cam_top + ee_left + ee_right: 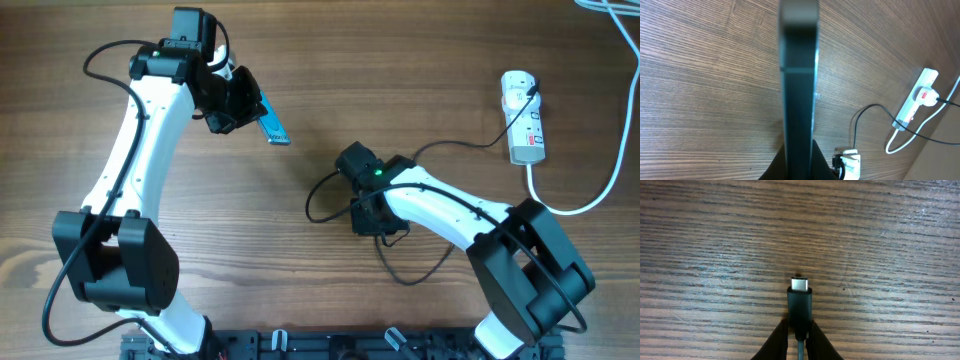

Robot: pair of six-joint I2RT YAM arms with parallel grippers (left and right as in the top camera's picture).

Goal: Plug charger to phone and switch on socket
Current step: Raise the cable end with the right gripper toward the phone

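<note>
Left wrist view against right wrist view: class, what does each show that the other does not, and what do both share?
Left wrist only: the phone, edge-on in the left gripper, and the socket. Right wrist only: the connector tip of the charger, pinched by the right gripper. Both: the wooden table.

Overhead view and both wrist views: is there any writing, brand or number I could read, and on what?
No text can be read in any view.
socket: small red markings, too small to read.
phone: seen nearly edge-on, no lettering legible.
charger: plain black plug, no marking visible.
</note>
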